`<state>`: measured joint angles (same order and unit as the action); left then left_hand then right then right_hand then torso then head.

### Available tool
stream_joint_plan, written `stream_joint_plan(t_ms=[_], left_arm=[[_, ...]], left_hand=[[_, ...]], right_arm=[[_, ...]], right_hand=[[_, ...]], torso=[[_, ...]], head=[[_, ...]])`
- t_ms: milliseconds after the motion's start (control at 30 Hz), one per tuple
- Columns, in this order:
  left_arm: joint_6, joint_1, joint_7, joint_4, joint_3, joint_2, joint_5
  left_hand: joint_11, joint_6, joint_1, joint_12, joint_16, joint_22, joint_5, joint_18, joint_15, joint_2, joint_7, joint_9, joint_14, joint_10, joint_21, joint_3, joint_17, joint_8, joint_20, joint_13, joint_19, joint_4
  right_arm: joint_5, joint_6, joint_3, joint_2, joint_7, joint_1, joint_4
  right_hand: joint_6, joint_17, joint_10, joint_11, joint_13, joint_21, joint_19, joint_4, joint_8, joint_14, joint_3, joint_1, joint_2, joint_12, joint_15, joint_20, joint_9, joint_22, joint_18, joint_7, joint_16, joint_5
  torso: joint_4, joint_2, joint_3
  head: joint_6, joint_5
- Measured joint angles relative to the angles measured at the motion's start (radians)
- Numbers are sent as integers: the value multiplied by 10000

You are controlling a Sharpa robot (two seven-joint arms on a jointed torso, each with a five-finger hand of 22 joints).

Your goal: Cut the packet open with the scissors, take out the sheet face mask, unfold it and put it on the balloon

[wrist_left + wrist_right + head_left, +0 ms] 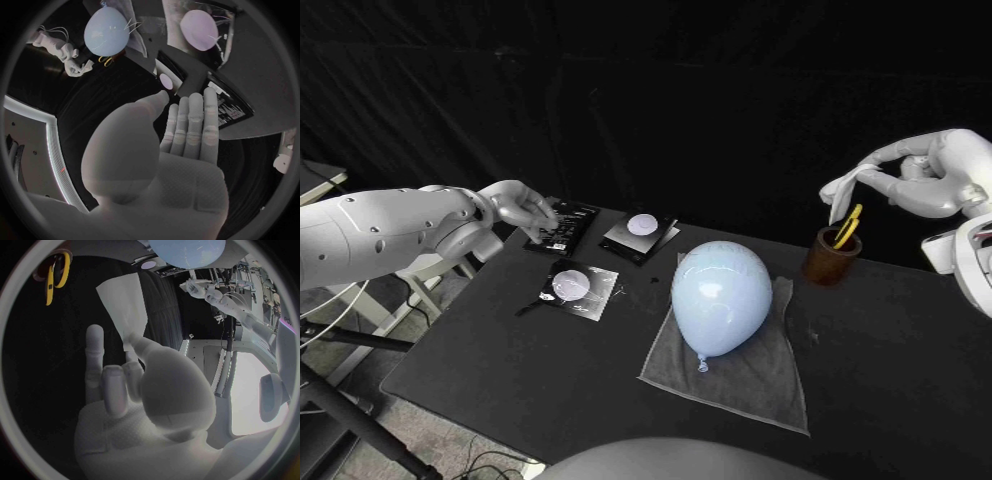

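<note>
Sheet mask (123, 302) hangs pinched in right robot hand (144, 395).

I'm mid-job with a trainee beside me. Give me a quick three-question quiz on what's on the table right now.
1. True or false: the scissors lie flat on the grey cloth.
2. The balloon rests on: A) a black packet, B) the grey cloth, C) the bare table.
3. Fill in: the pale sheet is pinched by the ____ hand.

Key: 1 false, they stand in the brown cup. 2 B. 3 right; the right hand holds it up above the cup.
</note>
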<state>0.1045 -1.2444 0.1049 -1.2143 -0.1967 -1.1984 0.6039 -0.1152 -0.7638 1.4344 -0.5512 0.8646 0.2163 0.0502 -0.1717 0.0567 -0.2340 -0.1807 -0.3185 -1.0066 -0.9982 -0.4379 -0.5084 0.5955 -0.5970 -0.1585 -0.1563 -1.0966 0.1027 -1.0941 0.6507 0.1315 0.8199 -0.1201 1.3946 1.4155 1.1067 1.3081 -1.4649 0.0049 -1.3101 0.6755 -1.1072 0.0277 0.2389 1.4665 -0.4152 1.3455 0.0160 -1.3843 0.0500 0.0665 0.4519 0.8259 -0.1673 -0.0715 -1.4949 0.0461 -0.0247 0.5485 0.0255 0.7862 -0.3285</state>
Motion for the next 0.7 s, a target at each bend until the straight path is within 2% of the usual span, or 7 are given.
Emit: stream_joint_plan(t_ms=[67,133,233,333,500,600,700], left_arm=[[49,-67,217,-242,37,133,-326],[95,-100,391,-460,95,339,-586],[162,-144,680,-802,256,833,-979],[213,-168,941,-960,382,1412,-1274],[255,-168,1238,-984,563,2343,-1613],[275,-169,1397,-933,712,2919,-1778],[291,-173,1551,-865,794,3425,-1930]], left_hand=[[200,-335,92,-330,436,407,0,3,-221,173,127,97,-437,-412,-674,6,196,89,278,-170,-322,-140],[352,-552,157,-608,879,887,0,7,-406,237,259,209,-785,-695,-1430,-50,422,225,513,-333,-583,-245],[408,-708,106,-818,2458,1717,0,18,-557,289,338,364,-1857,-705,-2686,-271,2197,492,714,-534,-805,-334],[434,-746,10,-797,2944,2210,-1,31,-546,385,300,420,-2107,-445,-3349,-459,2798,607,732,-585,-432,-331],[347,-778,-86,-505,2770,2538,-1,31,-486,440,267,422,-1926,-145,-3745,-494,2522,635,671,-502,-125,-296],[309,-779,-239,-373,2641,2623,0,32,-419,366,267,447,-1792,-39,-3822,-488,2366,715,607,-441,27,-261],[293,-722,-359,-303,2611,2677,-1,31,-421,350,208,462,-1792,50,-3891,-437,2330,762,602,-401,87,-184]], right_arm=[[32,-91,5,-15,0,-15,4],[77,-187,12,-25,3,-28,28],[189,-376,19,-52,19,-44,121],[317,-583,25,-64,31,-61,226],[571,-927,31,-83,52,-65,361],[736,-1119,33,-113,71,-66,434],[878,-1290,36,-178,92,-67,471]], right_hand=[[-1,0,-16,-16,0,0,0,0,-5,0,0,0,0,0,0,0,2,0,26,-1,1,0],[-3,0,-16,-16,0,0,0,0,-7,0,0,0,0,0,-1,0,4,0,55,-2,1,-1],[-28,-1,-16,-16,-2,0,0,2,15,-1,-2,1,-1,56,-1,0,10,0,57,4,16,-1],[-33,-7,-15,-15,-3,0,0,27,35,-1,-27,13,-13,58,-1,0,12,-1,58,2,17,-3],[-49,-8,-15,-15,-2,0,0,0,34,-2,-58,13,-13,59,-2,0,45,-3,60,-12,18,-4],[-31,-8,-14,-14,-1,0,0,-1,34,-2,-58,13,-13,59,-2,0,47,-5,62,-33,19,-6],[-30,-7,-14,-14,-6,0,0,-1,34,-2,-58,13,-13,81,-2,0,47,2,63,-35,19,-22]], torso=[[-2,-7,0],[-2,-15,-1],[-14,-24,-7],[-33,-31,-24],[-70,-40,-46],[-97,-40,-47],[-119,-35,-47]], head=[[-84,169],[-173,469],[-401,1067],[-699,1634],[-1266,2591],[-1527,3076],[-1749,3490]])
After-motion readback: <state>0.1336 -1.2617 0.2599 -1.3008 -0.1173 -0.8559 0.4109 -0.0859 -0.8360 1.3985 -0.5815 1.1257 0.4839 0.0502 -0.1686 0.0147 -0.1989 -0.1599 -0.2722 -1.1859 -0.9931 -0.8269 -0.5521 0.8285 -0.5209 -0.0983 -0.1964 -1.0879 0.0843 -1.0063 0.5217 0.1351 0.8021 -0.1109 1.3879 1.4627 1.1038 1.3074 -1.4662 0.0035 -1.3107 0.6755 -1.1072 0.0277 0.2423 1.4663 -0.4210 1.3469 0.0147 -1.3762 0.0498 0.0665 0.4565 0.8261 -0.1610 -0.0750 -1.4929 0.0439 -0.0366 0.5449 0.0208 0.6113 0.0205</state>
